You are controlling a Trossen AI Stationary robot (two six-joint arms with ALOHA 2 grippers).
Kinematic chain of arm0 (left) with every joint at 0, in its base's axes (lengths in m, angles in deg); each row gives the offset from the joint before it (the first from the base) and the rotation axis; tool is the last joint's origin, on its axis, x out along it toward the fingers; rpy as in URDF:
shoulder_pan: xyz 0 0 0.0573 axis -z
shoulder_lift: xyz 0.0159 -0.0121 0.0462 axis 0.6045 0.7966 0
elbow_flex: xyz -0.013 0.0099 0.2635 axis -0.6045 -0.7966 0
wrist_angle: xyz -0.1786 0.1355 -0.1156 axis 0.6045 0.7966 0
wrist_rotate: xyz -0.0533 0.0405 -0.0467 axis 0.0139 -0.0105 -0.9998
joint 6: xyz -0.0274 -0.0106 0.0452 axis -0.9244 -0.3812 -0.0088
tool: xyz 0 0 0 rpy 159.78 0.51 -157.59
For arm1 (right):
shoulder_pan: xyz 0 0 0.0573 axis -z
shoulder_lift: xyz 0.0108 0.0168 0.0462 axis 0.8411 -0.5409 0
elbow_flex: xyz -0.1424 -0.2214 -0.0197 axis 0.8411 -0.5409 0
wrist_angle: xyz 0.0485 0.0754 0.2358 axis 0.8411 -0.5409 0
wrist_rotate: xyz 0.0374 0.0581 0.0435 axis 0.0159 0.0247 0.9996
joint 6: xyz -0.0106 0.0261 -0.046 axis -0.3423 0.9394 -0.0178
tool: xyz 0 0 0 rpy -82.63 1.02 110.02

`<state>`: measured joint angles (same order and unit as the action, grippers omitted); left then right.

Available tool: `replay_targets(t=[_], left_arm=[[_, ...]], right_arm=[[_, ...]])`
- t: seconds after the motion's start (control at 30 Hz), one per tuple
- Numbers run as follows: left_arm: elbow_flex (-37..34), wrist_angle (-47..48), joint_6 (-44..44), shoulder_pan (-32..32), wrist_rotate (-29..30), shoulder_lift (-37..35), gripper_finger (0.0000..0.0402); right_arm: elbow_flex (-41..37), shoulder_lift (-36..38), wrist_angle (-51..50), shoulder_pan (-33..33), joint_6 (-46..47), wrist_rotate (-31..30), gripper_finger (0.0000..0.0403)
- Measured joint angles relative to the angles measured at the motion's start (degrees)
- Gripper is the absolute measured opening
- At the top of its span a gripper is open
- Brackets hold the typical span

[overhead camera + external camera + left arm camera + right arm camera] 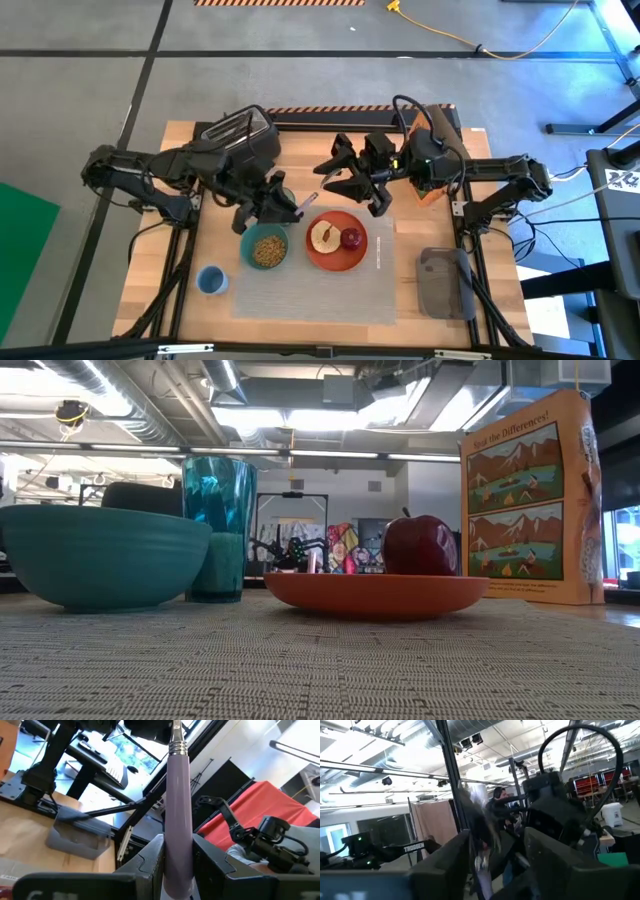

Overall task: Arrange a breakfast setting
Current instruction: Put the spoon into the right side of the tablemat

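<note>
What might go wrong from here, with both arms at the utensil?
1. The left gripper is shut on the slim pale utensil. The right gripper has open jaws around the far end. An early release would likely drop it near the teal bowl or orange-red plate.
2. The grippers are close together above the table, so a small misalignment may make them knock.

Wooden tabletop (205, 320) carries grey placemat (330, 295) at centre, black toaster (240, 140) at back left, small blue cup (211, 280) front left, grey tray (445, 280) at right (off the mat).
</note>
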<state>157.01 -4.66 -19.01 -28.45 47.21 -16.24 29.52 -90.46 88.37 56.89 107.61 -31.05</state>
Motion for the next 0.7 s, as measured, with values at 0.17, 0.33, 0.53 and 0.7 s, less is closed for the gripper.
replay_targets(t=[0.17, 0.33, 0.53, 0.7], left_arm=[[0.00, -0.87, -0.04, -0.93, -1.53, -0.09, 0.0082], [0.00, 0.48, -0.47, -1.32, -2.41, -0.11, 0.0082], [0.02, 3.60, -1.48, -2.91, -1.18, -0.22, 0.0082], [0.02, 4.79, -1.00, -4.14, 2.24, -0.11, 0.0094]], right_arm=[[0.00, 0.00, 0.46, 0.02, 0.00, 0.27, 0.0130], [0.00, 0.00, 1.14, 0.02, 0.00, 1.27, 0.0064], [-0.09, 0.00, 0.46, 0.13, -1.17, 0.74, 0.0007], [-0.02, 1.31, -4.70, 0.98, -1.08, -3.55, 0.0004]])
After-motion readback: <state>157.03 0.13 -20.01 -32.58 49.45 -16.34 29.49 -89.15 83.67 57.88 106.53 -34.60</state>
